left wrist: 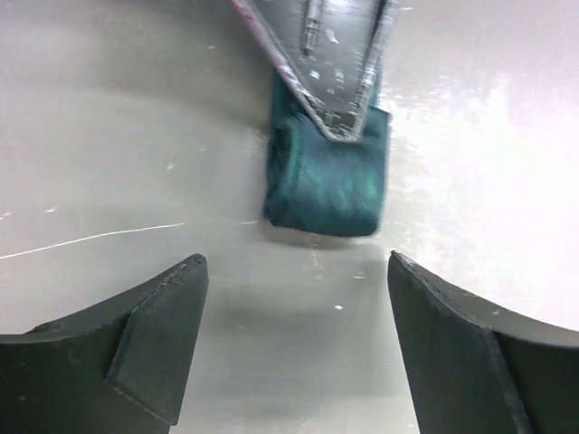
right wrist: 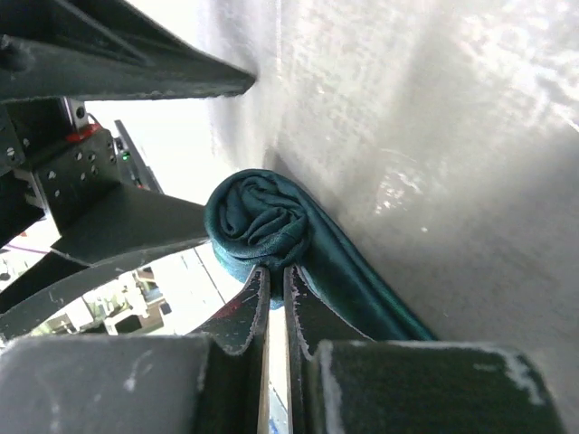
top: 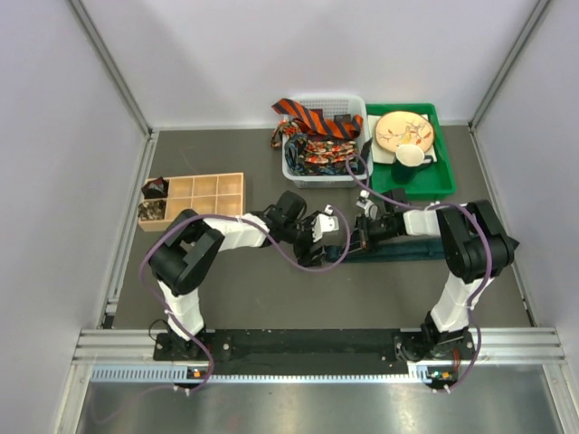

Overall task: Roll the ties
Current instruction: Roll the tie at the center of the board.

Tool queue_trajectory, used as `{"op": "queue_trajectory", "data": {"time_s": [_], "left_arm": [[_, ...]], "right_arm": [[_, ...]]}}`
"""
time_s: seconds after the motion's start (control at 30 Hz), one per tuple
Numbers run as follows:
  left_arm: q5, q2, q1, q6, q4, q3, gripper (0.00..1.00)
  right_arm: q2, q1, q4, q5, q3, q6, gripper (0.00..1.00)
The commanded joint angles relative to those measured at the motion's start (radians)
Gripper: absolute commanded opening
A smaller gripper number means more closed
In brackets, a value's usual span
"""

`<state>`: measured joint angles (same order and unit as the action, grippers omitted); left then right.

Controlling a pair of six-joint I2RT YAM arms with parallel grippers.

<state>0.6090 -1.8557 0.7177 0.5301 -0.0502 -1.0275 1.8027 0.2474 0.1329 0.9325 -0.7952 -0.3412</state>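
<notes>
A dark teal tie (top: 407, 250) lies flat on the table, its left end wound into a roll (right wrist: 262, 221). My right gripper (right wrist: 276, 276) is shut on the edge of that roll, also seen in the top view (top: 360, 233). In the left wrist view the roll (left wrist: 326, 176) lies on the table with the right gripper's fingers (left wrist: 335, 72) pinching it from above. My left gripper (left wrist: 294, 262) is open and empty, a short way in front of the roll, apart from it; it also shows in the top view (top: 323, 237). An orange-and-black striped tie (top: 308, 116) and dark red-patterned ties (top: 321, 154) lie in a white basket (top: 298, 176).
A wooden compartment box (top: 217, 194) stands at the left, with rolled ties (top: 152, 201) in its left cells. A green tray (top: 425, 183) at the back right holds a plate (top: 404, 131) and a cup (top: 412, 156). Purple cables loop along both arms.
</notes>
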Motion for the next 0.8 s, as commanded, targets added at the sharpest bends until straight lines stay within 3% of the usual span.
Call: {"op": "queue_trajectory", "data": {"time_s": [0.0,0.17,0.3,0.43,0.67,0.73,0.77], "left_arm": [[0.113,0.029,0.002,-0.092,0.185,0.069,0.84],[0.129,-0.034,0.008,-0.173,0.403,0.08,0.86],[0.146,-0.098,0.009,-0.162,0.434,0.04,0.74],[0.161,-0.132,0.029,-0.114,0.417,0.021,0.62],[0.146,-0.129,0.054,-0.085,0.372,0.023,0.57],[0.108,-0.123,0.072,-0.059,0.265,-0.006,0.52],[0.059,-0.122,0.077,-0.032,0.197,-0.026,0.44]], "right_arm": [[0.038,-0.008,0.066,-0.214,-0.015,0.085,0.0],[0.055,-0.02,0.089,-0.231,-0.036,0.079,0.0],[0.079,-0.03,0.108,-0.231,-0.062,0.071,0.0],[0.087,-0.028,0.116,-0.235,-0.075,0.076,0.0],[0.09,-0.028,0.102,-0.224,-0.073,0.068,0.0],[0.093,-0.028,0.097,-0.21,-0.073,0.062,0.0],[0.093,-0.03,0.097,-0.202,-0.078,0.062,0.0]]}}
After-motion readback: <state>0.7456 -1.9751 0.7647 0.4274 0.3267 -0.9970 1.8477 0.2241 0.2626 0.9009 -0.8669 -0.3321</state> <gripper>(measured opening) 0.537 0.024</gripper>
